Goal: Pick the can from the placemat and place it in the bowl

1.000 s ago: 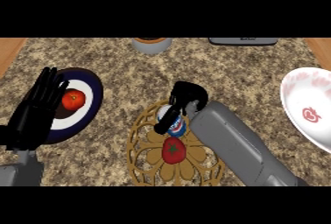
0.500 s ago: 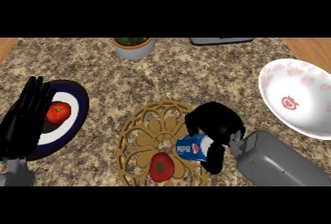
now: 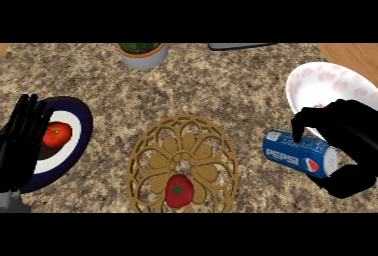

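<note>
Transport step: can clasped sideways in curled fingers of right hand, just beside bowl. Needed next: lift over rim, release.

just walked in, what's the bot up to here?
The right hand is curled round the blue can, which lies on its side, off the placemat and just short of the white bowl; it is not in the bowl yet. The left hand rests open at the left edge, by a dark plate holding a tomato.
</note>
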Robot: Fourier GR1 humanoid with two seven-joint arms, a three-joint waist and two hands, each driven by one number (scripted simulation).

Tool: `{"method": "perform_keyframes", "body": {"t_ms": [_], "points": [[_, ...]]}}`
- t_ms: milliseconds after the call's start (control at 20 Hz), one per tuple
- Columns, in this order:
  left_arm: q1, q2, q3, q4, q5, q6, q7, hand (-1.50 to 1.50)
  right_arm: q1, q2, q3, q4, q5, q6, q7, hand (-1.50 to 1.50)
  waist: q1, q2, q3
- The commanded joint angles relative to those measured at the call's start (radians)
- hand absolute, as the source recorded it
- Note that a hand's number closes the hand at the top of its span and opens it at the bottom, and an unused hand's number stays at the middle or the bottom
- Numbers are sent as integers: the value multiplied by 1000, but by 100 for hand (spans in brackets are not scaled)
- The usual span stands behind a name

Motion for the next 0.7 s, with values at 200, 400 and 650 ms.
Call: {"method": "perform_keyframes", "body": {"t_ms": [200,400,650], "points": [[4,21,18,-25,28,-26,19,0,290,-236,-470,22,-146,-104,-229,150,31,15,-3],[-45,-2,-31,-17,-1,-19,26,0,368,-236,-683,149,-276,-60,-337,150,72,25,-6],[-165,-23,-70,62,-42,-7,35,0,376,-148,-735,285,-223,-66,-401,150,133,37,-7]]}}
